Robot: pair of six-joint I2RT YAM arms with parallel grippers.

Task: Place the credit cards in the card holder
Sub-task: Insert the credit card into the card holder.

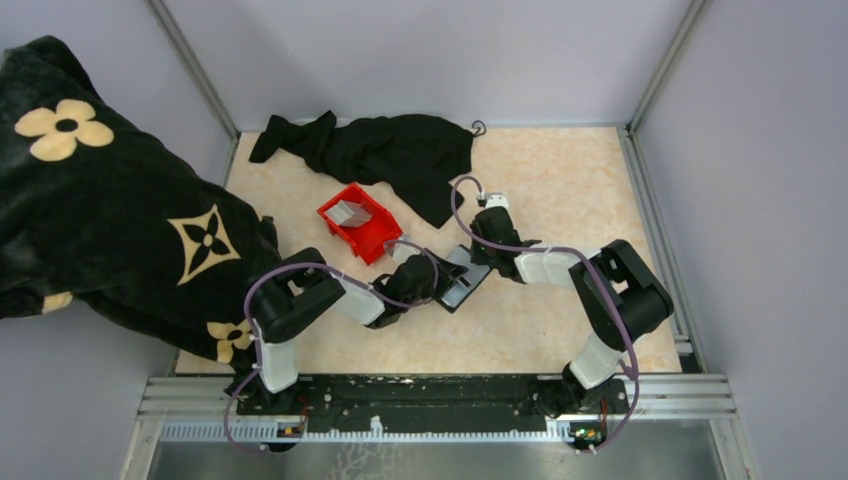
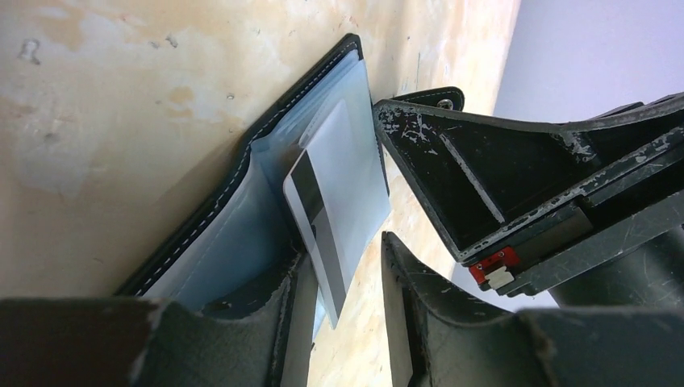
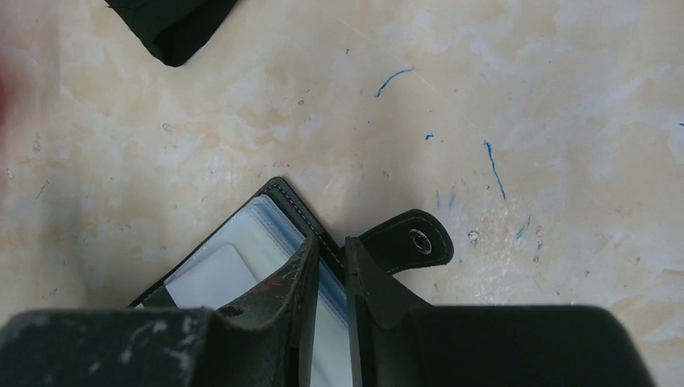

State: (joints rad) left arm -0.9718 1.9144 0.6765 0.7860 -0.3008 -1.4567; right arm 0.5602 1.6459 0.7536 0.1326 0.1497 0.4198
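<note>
Well, the big worry is the card (image 2: 335,193) with the black stripe. It is only part way into a clear pocket (image 2: 359,137) of the card holder (image 2: 218,242), and its low end sticks out. The left gripper (image 2: 347,250) has its fingers apart with a gap between them, so nothing squeezes the card. If that gripper rubs the card as it backs off, the card may slide out onto the table (image 2: 97,121). If it pushes crooked, the card may bend or jam at the mouth of the pocket. Over on the right, the right gripper (image 3: 331,242) has its fingers close together, and they look to be pinching the edge of the card holder. If that pinch slips, the holder may turn or flop, and the pocket may close up.

Now for where things are. On the left sits the red bin (image 1: 372,238) with more cards (image 1: 349,212) in it, near the left arm but not touching the gripper. The striped card's low corner lies between the left gripper's fingers, close to one of them. The card holder lies open on the table just ahead of the left gripper, and its far edge sits in the right gripper's fingers.
</note>
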